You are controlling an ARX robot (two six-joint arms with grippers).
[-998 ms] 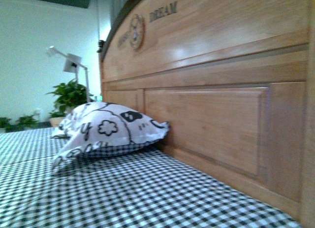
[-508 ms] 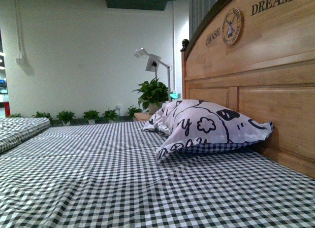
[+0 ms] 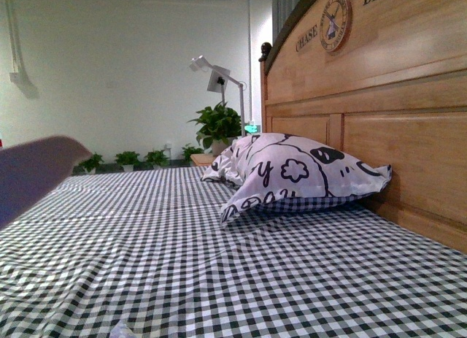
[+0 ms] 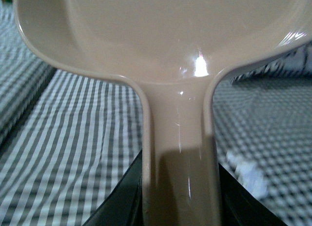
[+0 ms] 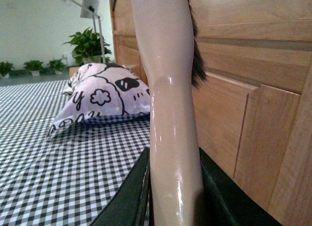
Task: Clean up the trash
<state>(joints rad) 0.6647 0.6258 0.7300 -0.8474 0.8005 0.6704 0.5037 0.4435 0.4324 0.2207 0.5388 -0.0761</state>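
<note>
Trash (image 4: 247, 171): apparently a crumpled paper wad, on the bed's checked sheet (image 4: 73, 138) near the dustpan (image 4: 175, 40). Likely light, soft, apt to skitter; sweep, don't pinch. Left pincer (image 4: 178, 206) clenched on dustpan handle, right pincer (image 5: 173, 196) on brush (image 5: 165, 65) handle.

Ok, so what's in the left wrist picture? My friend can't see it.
A shiny beige plastic dustpan fills the view, its handle held between the dark jaws of the left gripper. Under it lies a black-and-white checked bedsheet, with a small crumpled white paper wad on it.
</note>
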